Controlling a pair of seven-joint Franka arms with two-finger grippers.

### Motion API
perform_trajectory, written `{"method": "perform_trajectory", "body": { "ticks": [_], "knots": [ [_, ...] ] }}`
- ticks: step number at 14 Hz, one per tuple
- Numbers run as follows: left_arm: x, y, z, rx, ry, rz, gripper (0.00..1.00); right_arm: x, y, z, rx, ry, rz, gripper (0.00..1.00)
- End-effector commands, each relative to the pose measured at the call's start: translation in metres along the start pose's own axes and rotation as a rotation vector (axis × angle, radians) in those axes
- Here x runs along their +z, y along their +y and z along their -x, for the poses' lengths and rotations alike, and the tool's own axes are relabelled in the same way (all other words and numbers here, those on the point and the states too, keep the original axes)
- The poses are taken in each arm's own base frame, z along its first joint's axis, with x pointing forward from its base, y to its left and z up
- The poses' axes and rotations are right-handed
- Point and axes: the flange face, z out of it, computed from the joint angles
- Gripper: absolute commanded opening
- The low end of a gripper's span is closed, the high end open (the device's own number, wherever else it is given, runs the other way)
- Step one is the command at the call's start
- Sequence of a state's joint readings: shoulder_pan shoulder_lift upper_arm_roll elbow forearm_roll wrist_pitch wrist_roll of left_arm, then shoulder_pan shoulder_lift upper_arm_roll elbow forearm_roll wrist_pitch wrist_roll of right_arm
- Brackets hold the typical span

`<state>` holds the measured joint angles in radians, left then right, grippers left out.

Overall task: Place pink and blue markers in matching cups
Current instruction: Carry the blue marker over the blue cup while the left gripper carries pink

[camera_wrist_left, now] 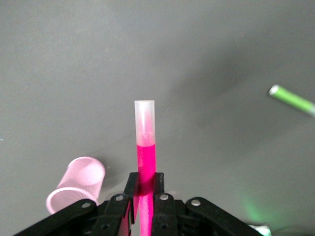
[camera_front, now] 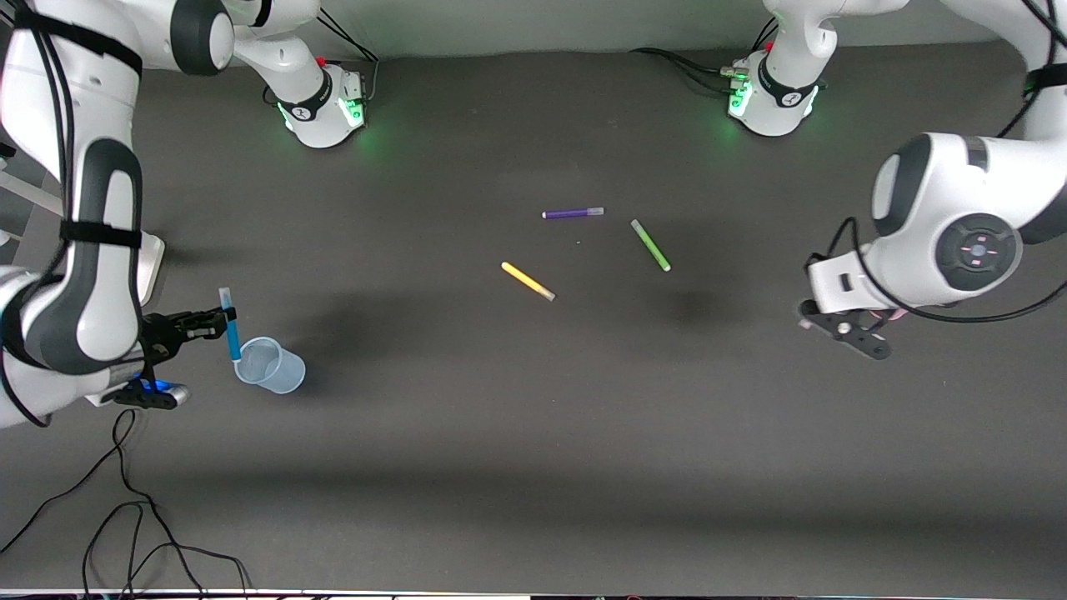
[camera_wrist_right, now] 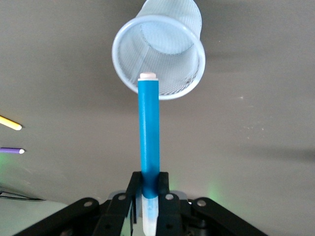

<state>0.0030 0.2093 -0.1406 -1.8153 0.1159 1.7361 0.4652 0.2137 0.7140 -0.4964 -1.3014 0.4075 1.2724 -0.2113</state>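
My right gripper (camera_front: 227,317) is shut on the blue marker (camera_front: 231,329) and holds it nearly level, greyish end toward the back. The marker's other end hangs just above the rim of the pale blue cup (camera_front: 271,365), at the rim's edge toward the right arm's end of the table. In the right wrist view the marker (camera_wrist_right: 148,128) points at the cup's rim (camera_wrist_right: 160,54). My left gripper (camera_wrist_left: 146,184) is shut on the pink marker (camera_wrist_left: 145,147), its paler end pointing sideways. The pink cup (camera_wrist_left: 78,184) stands on the table beside the gripper. In the front view the left arm's wrist hides this cup.
A purple pen (camera_front: 573,213), a green pen (camera_front: 650,244) and a yellow pen (camera_front: 528,282) lie in the middle of the table. The green pen also shows in the left wrist view (camera_wrist_left: 290,100). Loose cables (camera_front: 125,517) lie near the front edge at the right arm's end.
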Motion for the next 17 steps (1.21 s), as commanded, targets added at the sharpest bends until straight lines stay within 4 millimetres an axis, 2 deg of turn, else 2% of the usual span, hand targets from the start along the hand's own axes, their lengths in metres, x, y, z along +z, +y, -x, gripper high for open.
{"method": "perform_trajectory", "body": {
  "ticks": [1,3,5,7,11,14,16,17],
  "knots": [
    [0.01,-0.026,0.04,0.084,-0.031,-0.017,0.0,0.009,-0.001,-0.016,-0.054,-0.033,-0.02,0.13],
    [0.033,-0.051,0.07,0.096,-0.065,0.024,0.0,0.024,0.012,-0.027,-0.058,-0.052,-0.055,0.13],
    [0.05,-0.069,0.093,0.109,-0.094,0.07,0.0,0.032,0.009,-0.034,-0.069,-0.066,-0.057,0.13],
    [0.068,-0.089,0.114,0.093,-0.108,0.115,0.0,0.036,0.015,-0.042,-0.071,-0.068,-0.072,0.13],
    [0.102,-0.12,0.139,0.089,-0.122,0.191,0.0,0.038,0.018,-0.044,-0.079,-0.074,-0.088,0.13],
    [0.121,-0.136,0.144,0.064,-0.122,0.219,0.0,0.04,0.017,-0.048,-0.082,-0.073,-0.084,0.14],
    [0.125,-0.152,0.141,0.05,-0.109,0.222,0.0,0.041,0.017,-0.048,-0.08,-0.074,-0.083,0.34],
    [0.127,-0.163,0.144,0.034,-0.105,0.23,0.0,0.04,0.017,-0.048,-0.08,-0.073,-0.082,0.69]
  ]
}}
